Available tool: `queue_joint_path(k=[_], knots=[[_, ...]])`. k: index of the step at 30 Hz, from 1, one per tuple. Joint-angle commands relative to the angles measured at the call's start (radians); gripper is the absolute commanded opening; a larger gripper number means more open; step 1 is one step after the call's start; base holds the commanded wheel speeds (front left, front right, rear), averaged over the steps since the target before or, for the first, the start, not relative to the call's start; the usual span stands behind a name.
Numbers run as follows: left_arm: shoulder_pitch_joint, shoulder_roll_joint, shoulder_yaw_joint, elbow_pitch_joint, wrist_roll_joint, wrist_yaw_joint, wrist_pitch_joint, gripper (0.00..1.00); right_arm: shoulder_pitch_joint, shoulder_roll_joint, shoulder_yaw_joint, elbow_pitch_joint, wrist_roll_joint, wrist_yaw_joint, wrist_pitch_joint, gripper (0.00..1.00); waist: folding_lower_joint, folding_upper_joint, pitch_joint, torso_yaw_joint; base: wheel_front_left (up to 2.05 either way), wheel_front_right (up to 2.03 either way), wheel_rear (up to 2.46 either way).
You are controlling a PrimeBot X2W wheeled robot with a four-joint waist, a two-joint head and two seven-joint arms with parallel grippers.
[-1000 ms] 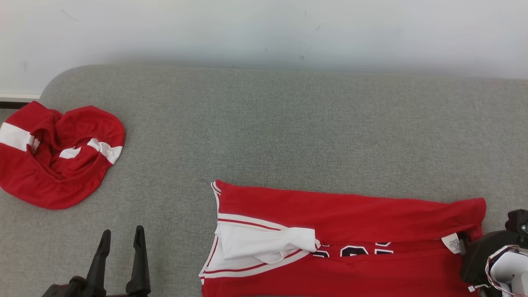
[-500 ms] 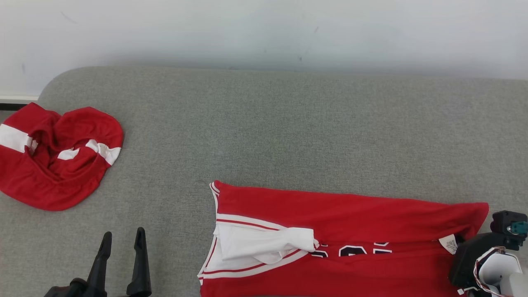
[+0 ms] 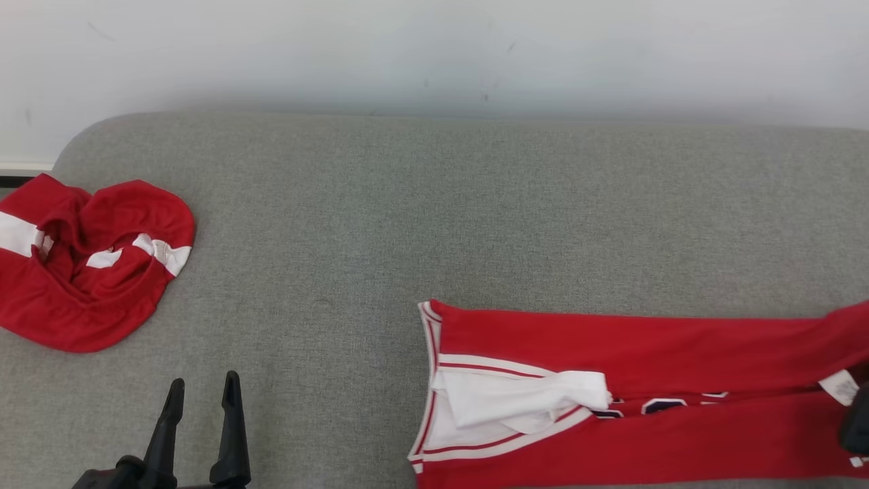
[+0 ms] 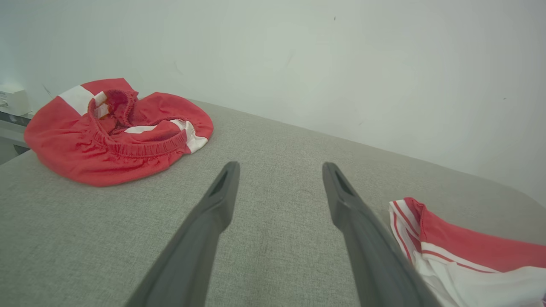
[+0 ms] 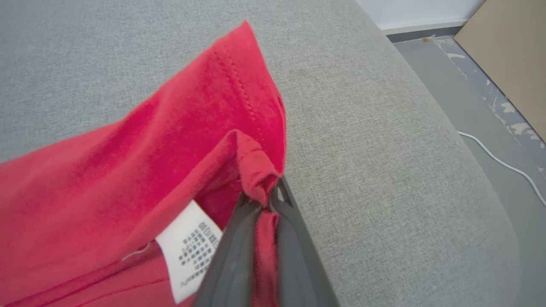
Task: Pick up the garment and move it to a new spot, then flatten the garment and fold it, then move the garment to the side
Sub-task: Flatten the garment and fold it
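Observation:
The garment [image 3: 611, 339] is a red jersey with white trim, lying as a long strip on the grey padded surface [image 3: 434, 217] at the lower right of the head view. Its white-trimmed end [image 4: 469, 251] points toward my left gripper. My right gripper [image 5: 266, 198] is shut on the red hem beside the white care label [image 5: 187, 247], and that corner is lifted off the surface. A dark part of the right gripper [image 3: 857, 428] sits at the head view's right edge. My left gripper [image 3: 204, 379] [image 4: 280, 166] stands open and holds nothing, to the left of the jersey.
Crumpled red shorts with white stripes [image 3: 88, 265] [image 4: 115, 132] lie at the far left of the surface. A white wall runs behind. Past the surface's rounded right edge, the floor holds a white cable [image 5: 503, 162] and a tan board [image 5: 507, 55].
My right gripper has shut on the jersey's hem and pulled the jersey to the right across the surface. The head view drifted slightly. The left gripper has not moved.

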Motion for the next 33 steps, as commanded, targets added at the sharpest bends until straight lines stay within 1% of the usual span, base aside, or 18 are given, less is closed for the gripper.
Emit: queue_joint_path(k=[1, 5, 8, 10, 14, 19, 25, 29, 32, 33], knots=[[0.007, 0.0, 0.0, -0.005, -0.002, 0.004, -0.002, 1.0, 0.025, -0.012, -0.023, -0.021, -0.024, -0.003, 0.02, 0.0, -0.0003, -0.0003, -0.005, -0.002, 0.0, 0.0, 0.0], [0.014, 0.0, -0.002, -0.007, -0.005, 0.007, -0.002, 1.0, 0.062, -0.01, -0.074, -0.092, -0.049, -0.003, 0.071, 0.0, -0.0003, -0.0003, -0.015, -0.007, 0.0, 0.0, 0.0], [0.02, 0.0, -0.002, -0.008, -0.008, 0.012, -0.002, 1.0, 0.088, 0.004, -0.084, -0.152, -0.054, -0.003, 0.088, 0.0, -0.0003, -0.0003, -0.021, -0.017, 0.0, 0.0, 0.0], [0.023, 0.0, -0.002, -0.008, -0.01, 0.013, -0.002, 1.0, 0.093, 0.011, -0.08, -0.172, -0.051, -0.003, 0.094, 0.0, -0.0003, -0.0003, -0.023, -0.02, 0.0, 0.0, 0.0], [0.026, 0.0, 0.0, -0.008, -0.017, 0.013, -0.002, 1.0, 0.091, 0.049, -0.021, -0.254, -0.053, -0.003, 0.131, 0.0, -0.0003, -0.0003, -0.03, -0.037, 0.0, 0.0, 0.0], [0.019, 0.0, -0.002, -0.013, -0.021, 0.016, -0.002, 1.0, 0.099, 0.088, 0.158, -0.353, -0.008, -0.003, 0.214, 0.0, -0.0003, -0.0003, -0.041, -0.053, 0.0, 0.0, 0.0], [0.027, 0.0, -0.011, -0.011, -0.029, 0.022, -0.002, 1.0, 0.11, 0.119, 0.425, -0.441, 0.086, -0.003, 0.274, 0.0, -0.0003, -0.0003, -0.053, -0.065, 0.0, 0.0, 0.0], [0.032, 0.0, -0.017, -0.008, -0.032, 0.022, -0.002, 1.0, 0.084, 0.131, 0.566, -0.452, 0.135, -0.003, 0.278, 0.0, -0.0003, -0.0003, -0.059, -0.066, 0.0, 0.0, 0.0], [0.036, 0.0, -0.018, -0.006, -0.031, 0.018, -0.002, 1.0, 0.061, 0.151, 0.632, -0.429, 0.16, -0.003, 0.266, 0.0, -0.0003, -0.0003, -0.063, -0.063, 0.0, 0.0, 0.0], [0.038, 0.0, -0.017, -0.005, -0.03, 0.016, -0.002, 1.0, 0.042, 0.166, 0.658, -0.403, 0.171, -0.003, 0.254, 0.0, -0.0003, -0.0003, -0.066, -0.058, 0.0, 0.0, 0.0]])
